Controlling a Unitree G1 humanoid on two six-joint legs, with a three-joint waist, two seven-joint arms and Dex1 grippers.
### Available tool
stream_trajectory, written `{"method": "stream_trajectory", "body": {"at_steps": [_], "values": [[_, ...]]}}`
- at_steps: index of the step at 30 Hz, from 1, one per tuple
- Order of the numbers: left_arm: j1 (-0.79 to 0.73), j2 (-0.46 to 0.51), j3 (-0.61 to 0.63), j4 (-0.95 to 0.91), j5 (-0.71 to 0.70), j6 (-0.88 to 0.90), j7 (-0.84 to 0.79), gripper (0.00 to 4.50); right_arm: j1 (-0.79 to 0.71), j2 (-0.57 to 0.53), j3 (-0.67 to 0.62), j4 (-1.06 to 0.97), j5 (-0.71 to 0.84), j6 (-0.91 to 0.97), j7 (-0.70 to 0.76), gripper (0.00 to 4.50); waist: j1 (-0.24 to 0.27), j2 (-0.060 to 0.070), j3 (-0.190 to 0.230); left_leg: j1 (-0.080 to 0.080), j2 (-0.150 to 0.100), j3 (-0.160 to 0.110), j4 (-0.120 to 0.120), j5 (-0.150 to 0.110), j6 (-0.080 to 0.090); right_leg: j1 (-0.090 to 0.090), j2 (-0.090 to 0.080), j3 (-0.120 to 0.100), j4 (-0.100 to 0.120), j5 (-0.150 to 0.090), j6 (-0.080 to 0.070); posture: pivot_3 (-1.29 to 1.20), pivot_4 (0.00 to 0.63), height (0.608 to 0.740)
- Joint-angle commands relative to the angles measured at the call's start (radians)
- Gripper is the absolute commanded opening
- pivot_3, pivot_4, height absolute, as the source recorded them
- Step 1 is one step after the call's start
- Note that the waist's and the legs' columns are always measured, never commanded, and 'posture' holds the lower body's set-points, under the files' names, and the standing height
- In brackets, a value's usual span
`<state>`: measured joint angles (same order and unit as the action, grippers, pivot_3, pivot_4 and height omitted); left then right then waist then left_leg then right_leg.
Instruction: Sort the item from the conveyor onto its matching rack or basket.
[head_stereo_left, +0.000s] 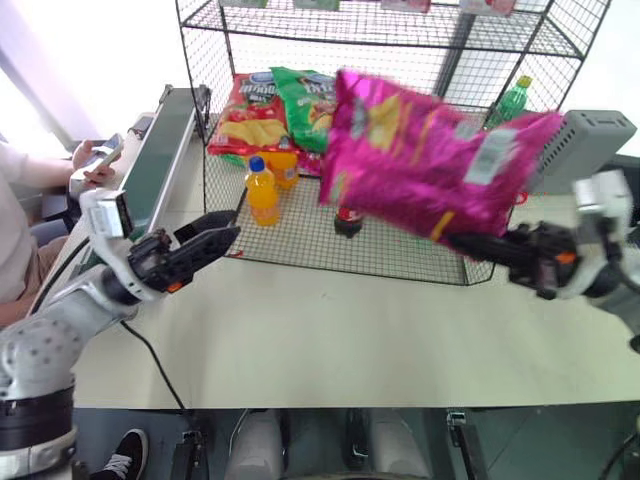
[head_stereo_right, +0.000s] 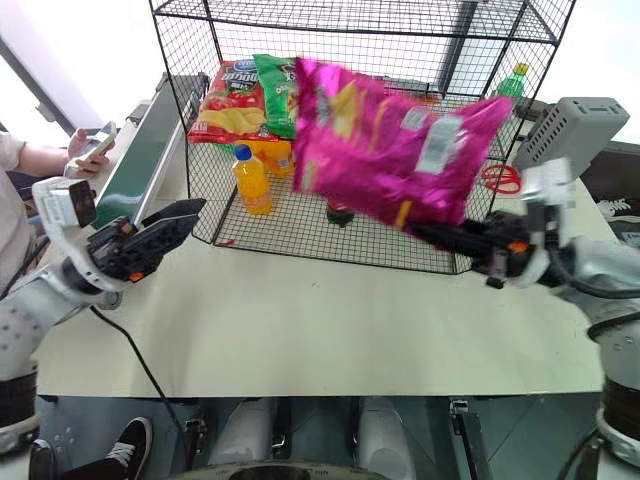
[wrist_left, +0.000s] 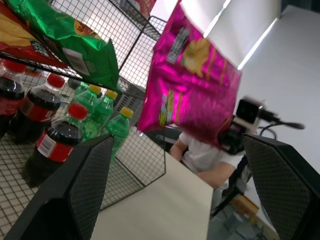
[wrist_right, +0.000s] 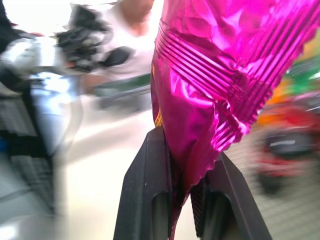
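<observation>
Right arm: reaches in from the right edge of the head view, forearm roughly level, pointing toward the frame's centre.
Right gripper (head_stereo_left: 470, 243): my jaws are clamped on the crimped bottom edge of the pink chip bag (head_stereo_left: 425, 160); the wrist view shows the foil pinched between both fingers (wrist_right: 145, 195).
Pink chip bag: held in the air at upper centre of the frame, tilted, in front of the black wire rack (head_stereo_left: 300, 235), touching no shelf that I can tell.
Left arm: comes up from the lower left, elbow bent, pointing right and slightly up.
Left gripper (head_stereo_left: 222, 236): jaws spread wide and empty, just off the rack's front left corner.
Rack contents: red chip bag (head_stereo_left: 250, 115) and green chip bag (head_stereo_left: 305, 100) on the mesh, an orange drink bottle (head_stereo_left: 262, 190) in front of them.
Conveyor (head_stereo_left: 165, 150): runs along the upper left of the frame, beside the rack.
Person: a hand (head_stereo_left: 92, 160) holding a phone at the left edge.
</observation>
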<state>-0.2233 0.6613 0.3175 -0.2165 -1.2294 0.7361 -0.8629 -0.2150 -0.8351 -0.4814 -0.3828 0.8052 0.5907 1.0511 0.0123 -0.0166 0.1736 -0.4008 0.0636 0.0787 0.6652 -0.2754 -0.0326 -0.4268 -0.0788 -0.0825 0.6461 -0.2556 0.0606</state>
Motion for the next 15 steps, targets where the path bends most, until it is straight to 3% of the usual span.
{"method": "stream_trajectory", "body": {"at_steps": [1, 5, 15], "values": [[-0.065, -0.023, -0.045, 0.029, 0.096, -0.057, -0.048, 4.34, -0.047, -0.030, -0.006, 0.039, -0.161, -0.208, -0.019, 0.00, -0.003, 0.000, 0.000, 0.000, 0.000, 0.000, 0.000, 0.000, 0.000, 0.000, 0.000, 0.000, 0.000, 0.000, 0.000, 0.00, 0.150, 0.740], [-0.121, -0.046, -0.091, 0.063, 0.175, -0.087, -0.088, 4.34, -0.150, 0.002, 0.013, 0.137, -0.333, -0.439, -0.125, 0.00, -0.006, 0.001, 0.000, 0.001, 0.001, 0.000, 0.000, 0.000, 0.000, 0.000, 0.001, 0.000, 0.001, 0.000, 0.000, 0.00, 0.150, 0.740], [-0.115, -0.049, -0.085, 0.074, 0.265, -0.125, -0.143, 4.34, -0.172, -0.090, 0.173, 0.406, -0.809, -1.029, -0.226, 0.00, -0.002, 0.001, 0.001, 0.000, 0.001, 0.001, 0.000, 0.000, 0.000, -0.001, 0.000, 0.000, 0.001, 0.000, 0.001, 0.00, 0.150, 0.740]]}}
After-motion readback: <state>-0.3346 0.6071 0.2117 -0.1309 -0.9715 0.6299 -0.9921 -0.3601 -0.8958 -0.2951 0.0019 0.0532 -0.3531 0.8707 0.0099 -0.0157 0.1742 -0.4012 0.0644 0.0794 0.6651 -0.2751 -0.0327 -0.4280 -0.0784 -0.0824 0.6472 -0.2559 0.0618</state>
